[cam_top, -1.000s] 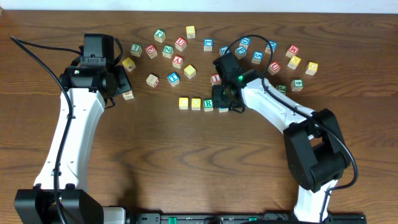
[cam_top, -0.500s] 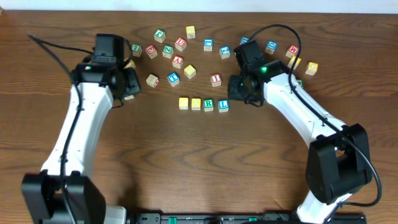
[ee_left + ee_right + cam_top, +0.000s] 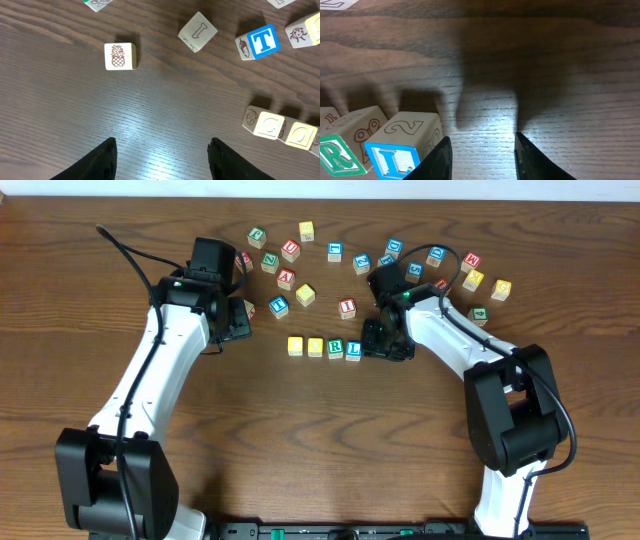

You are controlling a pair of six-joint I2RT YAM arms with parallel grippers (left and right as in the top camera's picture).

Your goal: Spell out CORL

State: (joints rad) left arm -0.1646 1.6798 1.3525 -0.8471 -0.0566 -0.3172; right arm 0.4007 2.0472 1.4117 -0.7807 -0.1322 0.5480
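Observation:
Four cubes stand in a row mid-table: a yellow cube, a second yellow one, the green R cube and the blue L cube. The right wrist view shows the L cube and the R cube at lower left. My right gripper is open and empty, its left finger right beside the L cube. To the left of the row, my left gripper is open over bare wood. Its view has the C cube and O cube at the right edge.
Several loose letter cubes lie scattered behind the row, among them a red-lettered one, a blue one and a yellow one. The left wrist view shows a pineapple cube and a blue T cube.
My right gripper swung away up and right, then came back down beside the L cube, which sits slightly further left. The left arm moved right toward the row. Both jaws narrowed a little.

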